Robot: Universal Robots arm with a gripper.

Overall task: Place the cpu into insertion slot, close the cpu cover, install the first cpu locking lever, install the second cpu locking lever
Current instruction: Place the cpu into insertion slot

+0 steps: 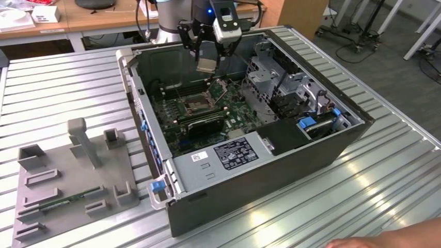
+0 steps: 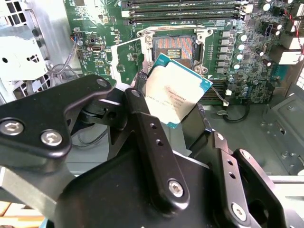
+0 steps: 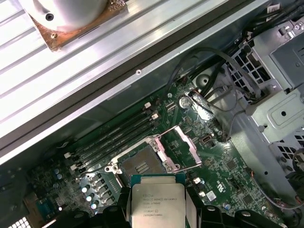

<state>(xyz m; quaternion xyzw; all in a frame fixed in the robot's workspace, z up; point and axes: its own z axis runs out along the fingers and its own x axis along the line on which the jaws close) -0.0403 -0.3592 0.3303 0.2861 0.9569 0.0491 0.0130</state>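
My gripper (image 1: 206, 61) hangs over the open computer case, shut on the cpu (image 1: 206, 65), a flat square chip with a silvery top. In both wrist views the cpu (image 2: 175, 90) (image 3: 156, 206) sits pinched between the black fingers (image 2: 142, 123), tilted, above the board and apart from it. The insertion slot (image 1: 198, 105) (image 2: 173, 47) (image 3: 140, 166) lies uncovered on the green board below the chip, its contact field showing. The cpu cover (image 3: 191, 143) (image 1: 220, 89) is swung up and away from the slot on its hinge side.
The case walls (image 1: 138, 93) ring the board. Long memory slots (image 2: 185, 9) run beside the socket, and a black heatsink block (image 1: 206, 124) and a metal drive cage (image 1: 272, 77) stand close. A grey fixture tray (image 1: 76, 175) lies on the slatted table. A hand (image 1: 386, 240) rests at the front edge.
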